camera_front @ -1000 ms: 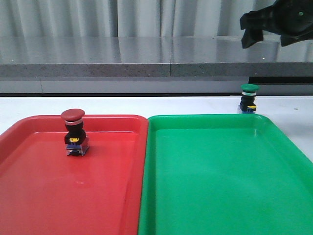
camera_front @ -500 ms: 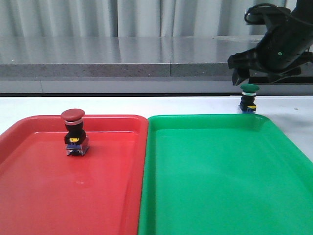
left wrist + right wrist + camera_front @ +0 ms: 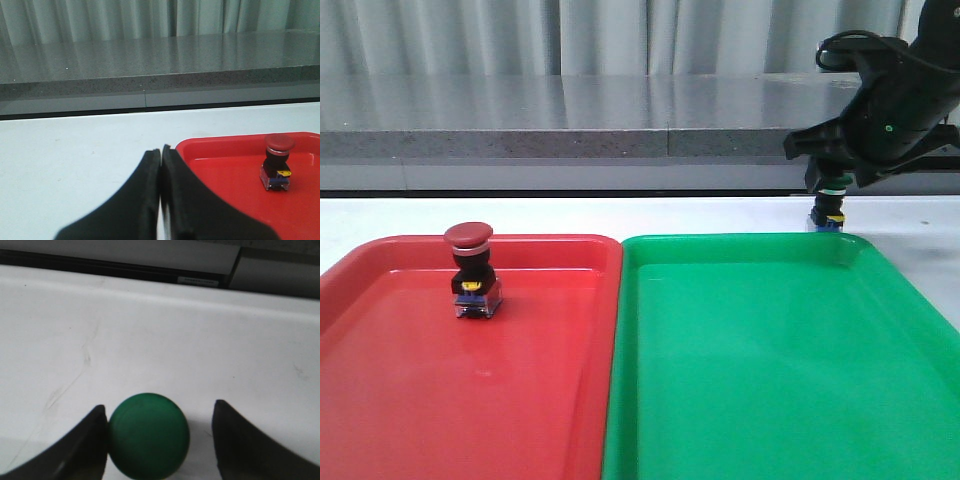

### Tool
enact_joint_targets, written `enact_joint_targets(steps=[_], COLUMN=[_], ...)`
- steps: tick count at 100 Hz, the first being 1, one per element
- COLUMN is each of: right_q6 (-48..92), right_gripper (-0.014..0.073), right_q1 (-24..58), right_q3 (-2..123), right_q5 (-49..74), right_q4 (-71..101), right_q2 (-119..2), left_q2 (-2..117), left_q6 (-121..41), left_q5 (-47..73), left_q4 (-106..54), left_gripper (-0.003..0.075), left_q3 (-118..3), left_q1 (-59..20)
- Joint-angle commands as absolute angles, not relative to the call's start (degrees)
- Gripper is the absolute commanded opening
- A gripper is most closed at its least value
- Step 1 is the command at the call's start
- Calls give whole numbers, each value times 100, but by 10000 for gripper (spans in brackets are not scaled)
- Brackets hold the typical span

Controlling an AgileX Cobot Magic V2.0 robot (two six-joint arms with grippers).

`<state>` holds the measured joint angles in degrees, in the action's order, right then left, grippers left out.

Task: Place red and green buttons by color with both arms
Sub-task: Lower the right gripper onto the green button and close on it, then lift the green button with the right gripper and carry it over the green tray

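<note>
The red button [image 3: 468,270] stands upright in the red tray [image 3: 400,400], near its back left; it also shows in the left wrist view as the red button [image 3: 276,162]. My left gripper [image 3: 161,150] is shut and empty, hanging off the red tray's [image 3: 220,160] corner, away from that button. On the white table behind the green tray [image 3: 770,380] stands the green button [image 3: 829,212]. My right gripper [image 3: 830,180] is lowered over it and open. The green cap [image 3: 148,435] sits between the fingers, touching one finger [image 3: 85,445] and apart from the other.
The two trays lie side by side and fill the front of the table. A grey ledge [image 3: 570,140] runs along the back, with a curtain behind it. White table [image 3: 175,340] surrounds the green button.
My right arm came down from the upper right onto the green button, so its cap now sits between the open fingers. The red button has not moved.
</note>
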<state>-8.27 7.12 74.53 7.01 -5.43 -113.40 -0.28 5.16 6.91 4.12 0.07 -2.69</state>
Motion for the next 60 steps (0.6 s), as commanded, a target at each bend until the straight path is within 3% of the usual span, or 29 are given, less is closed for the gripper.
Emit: enact_joint_targets(steps=[1, 34, 60], right_q6=[-815, -815, -815], right_gripper=[337, 309, 309], right_q1=[718, 718, 832], right_q3=[7654, 7654, 7654], right_q5=[423, 541, 1313], right_q4=[-619, -774, -797], right_q2=[-11067, -10695, -9896], left_q2=[-211, -211, -211], left_q6=[549, 549, 549], left_q5=[193, 193, 193], left_q4=[418, 418, 418], left_gripper=[-19, -19, -19], left_q3=[154, 154, 154], left_q1=[-263, -263, -263])
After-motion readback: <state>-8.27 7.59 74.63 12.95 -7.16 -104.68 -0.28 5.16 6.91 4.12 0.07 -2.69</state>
